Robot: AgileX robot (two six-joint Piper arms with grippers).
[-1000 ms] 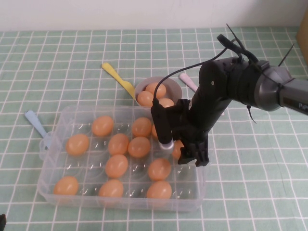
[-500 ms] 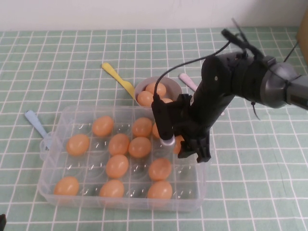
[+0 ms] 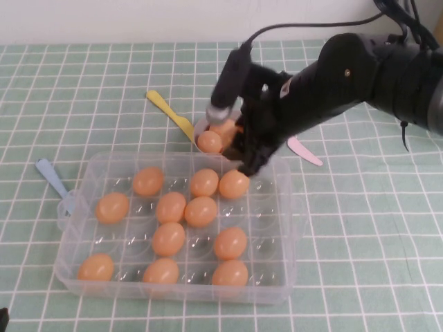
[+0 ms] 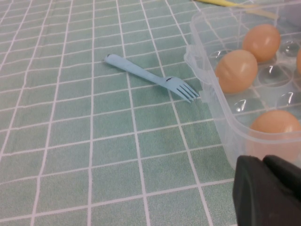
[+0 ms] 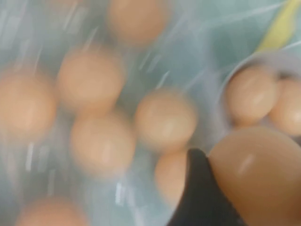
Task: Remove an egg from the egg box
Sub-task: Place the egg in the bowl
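The clear plastic egg box [image 3: 82, 207] sits at the front middle of the table with several orange-tan eggs [image 3: 201, 211] in its cups. My right gripper [image 3: 243, 158] hangs over the box's far edge, next to the small bowl [image 3: 201, 126]. In the right wrist view a black finger [image 5: 200, 188] presses against one egg [image 5: 258, 174], which is lifted above the eggs in the box. The arm hides that egg in the high view. My left gripper [image 4: 263, 162] is shut and empty, low by the box's near-left corner [image 4: 221, 136].
The pale bowl holds a few eggs [image 3: 210, 142]. A yellow spoon [image 3: 169, 111] lies left of it and a pink knife [image 3: 303, 152] to its right. A blue fork [image 3: 52, 176] lies by the box's left side; it also shows in the left wrist view [image 4: 150, 77].
My right gripper has lifted out of the box's right side with an egg and swung toward the far edge by the bowl. The left arm has not moved.
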